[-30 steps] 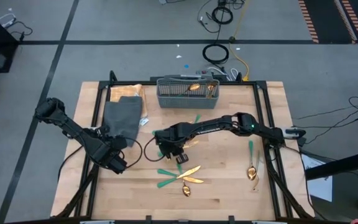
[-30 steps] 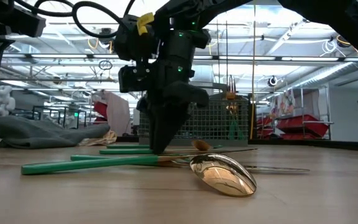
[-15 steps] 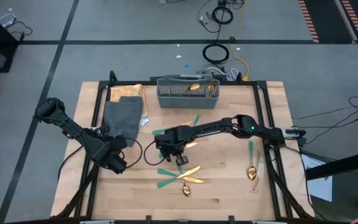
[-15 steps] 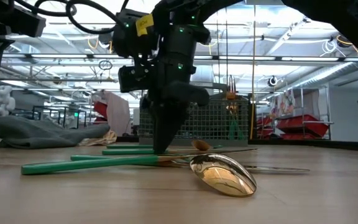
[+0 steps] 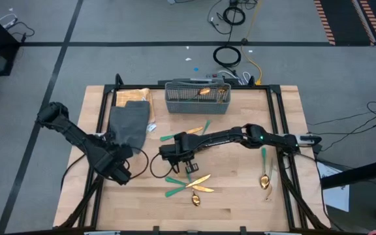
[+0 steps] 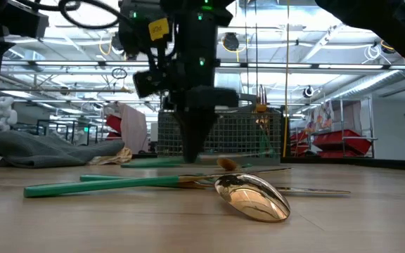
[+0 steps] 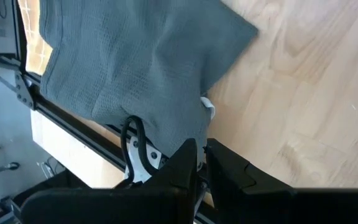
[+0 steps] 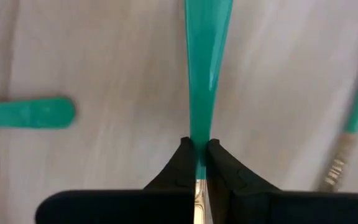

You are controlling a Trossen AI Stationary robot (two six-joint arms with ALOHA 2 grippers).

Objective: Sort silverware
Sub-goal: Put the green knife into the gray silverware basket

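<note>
- Silverware lies loose mid-table; your sorting target, the basket (image 5: 197,96), sits at the far edge with a couple of pieces already inside.
- Left gripper (image 5: 117,173) waits at the left, just beside the cloth (image 5: 128,126); its fingers (image 7: 185,160) are slightly open, holding nothing.
- Right gripper (image 5: 170,153) is the one at work, reaching across to left of centre. Its fingers (image 8: 185,158) are clamped on a green-handled utensil (image 8: 205,56).
- Key relation: the handle runs straight out ahead of the right fingers, long axis in line with the gripper, gold end back between the fingers.
- In the low view the right gripper (image 6: 197,151) stands tip-down at the tabletop; you can't tell there whether the piece has left the wood.
- From the grip, the basket lies toward the far edge and a bit right, so your carry likely goes that way.
- More pieces: a crossed cluster (image 5: 189,184) near the front just beside the right gripper, two (image 5: 201,128) between gripper and basket, a spoon (image 5: 264,177) and another handle (image 5: 263,155) well apart at the right.
- Spoon bowl (image 6: 252,197) sits closest to the low camera.
- Writing: a yellow tag (image 6: 158,28) on the right arm, text unreadable. No brands legible.
</note>
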